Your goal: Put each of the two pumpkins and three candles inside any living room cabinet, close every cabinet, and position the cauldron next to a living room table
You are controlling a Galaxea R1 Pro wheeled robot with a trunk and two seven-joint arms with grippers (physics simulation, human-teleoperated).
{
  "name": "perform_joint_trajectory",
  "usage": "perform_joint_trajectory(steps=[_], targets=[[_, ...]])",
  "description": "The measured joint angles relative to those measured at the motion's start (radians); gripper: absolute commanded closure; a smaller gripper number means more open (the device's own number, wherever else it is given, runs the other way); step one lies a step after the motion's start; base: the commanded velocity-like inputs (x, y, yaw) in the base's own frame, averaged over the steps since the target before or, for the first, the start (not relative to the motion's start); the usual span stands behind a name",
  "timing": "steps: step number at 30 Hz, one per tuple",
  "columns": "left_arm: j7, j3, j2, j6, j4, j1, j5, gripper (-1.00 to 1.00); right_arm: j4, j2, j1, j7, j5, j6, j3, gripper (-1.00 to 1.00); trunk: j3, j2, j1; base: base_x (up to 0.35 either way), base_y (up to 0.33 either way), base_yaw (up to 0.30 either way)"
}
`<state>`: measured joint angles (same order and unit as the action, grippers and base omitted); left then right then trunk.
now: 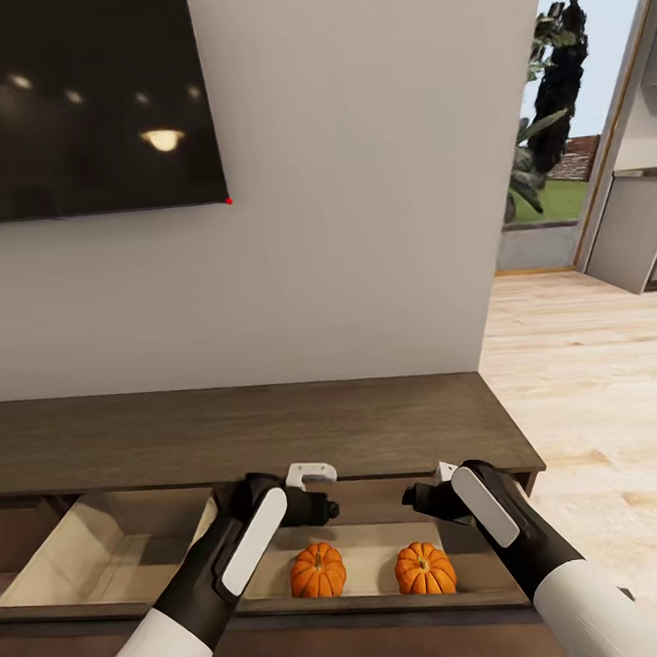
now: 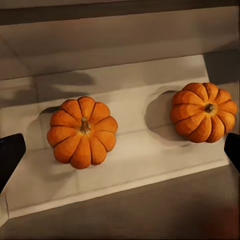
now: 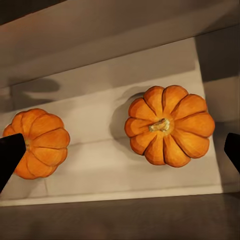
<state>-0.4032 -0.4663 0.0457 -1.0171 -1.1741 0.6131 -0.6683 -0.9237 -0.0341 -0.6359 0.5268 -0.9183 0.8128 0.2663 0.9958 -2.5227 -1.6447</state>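
From the head camera my forearms cover part of the open drawers of the cabinet point(image 1: 278, 429), and its left end is cut off. Left of the pumpkins, one open drawer point(image 1: 109, 551) looks bare where I can see it. The drawer beside it holds two pumpkins, one point(image 1: 318, 571) point(image 2: 82, 131) left of the other point(image 1: 425, 568) point(image 3: 169, 125), apart. Left gripper point(image 1: 310, 474) and right gripper point(image 1: 445, 473) hover above them, fingers point(image 2: 10, 157) spread wide, holding nothing.

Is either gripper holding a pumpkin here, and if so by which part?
Nothing is held. Both pumpkins sit in the open drawer; left gripper and right gripper hover open above them.
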Motion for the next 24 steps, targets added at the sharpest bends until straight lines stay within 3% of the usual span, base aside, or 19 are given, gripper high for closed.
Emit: perform_joint_trajectory(steps=[2, 9, 24], targets=[[0.000, 0.001, 0.001, -0.028, -0.002, 0.002, 0.000, -1.00, 0.000, 0.000, 0.000, 0.000, 0.000, 0.000, 0.001, -1.00, -0.008, 0.000, 0.001, 0.000, 0.000, 0.000], [-0.002, 0.001, 0.003, -0.028, -0.001, 0.010, 0.001, -1.00, 0.000, 0.000, 0.000, 0.000, 0.000, 0.000, 0.001, -1.00, -0.035, 0.002, 0.004, -0.006, 0.000, 0.000], [-0.002, 0.002, 0.003, -0.028, 0.004, 0.023, 0.002, -1.00, -0.004, 0.002, 0.000, -0.005, -0.001, 0.000, 0.002, -1.00, -0.093, 0.006, 0.011, -0.114, 0.000, 0.000]])
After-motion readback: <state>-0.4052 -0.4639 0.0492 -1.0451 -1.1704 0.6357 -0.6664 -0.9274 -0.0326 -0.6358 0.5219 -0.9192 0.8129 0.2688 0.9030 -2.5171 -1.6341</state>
